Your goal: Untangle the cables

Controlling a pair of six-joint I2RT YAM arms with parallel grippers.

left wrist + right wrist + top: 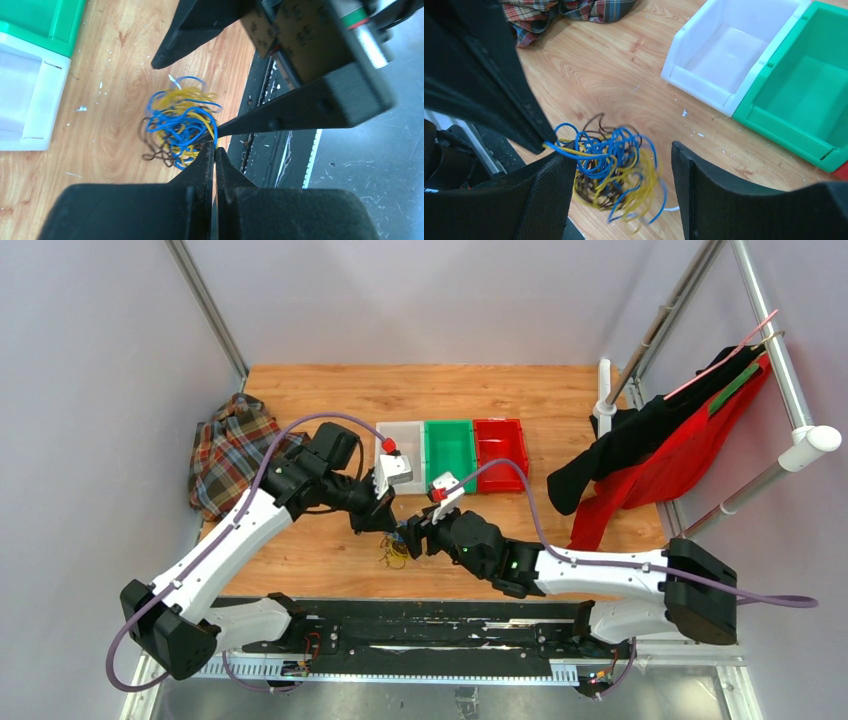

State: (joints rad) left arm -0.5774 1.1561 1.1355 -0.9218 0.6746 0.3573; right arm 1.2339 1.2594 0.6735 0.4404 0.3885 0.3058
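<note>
While left claw (214, 150) pinches one tangle of cables (182, 125), right claw (621, 154) gapes, three bins (449, 424)

The left hand (384, 526) and right hand (414, 537) meet over the cables (392, 556), a small tangle, perhaps touching it.
</note>
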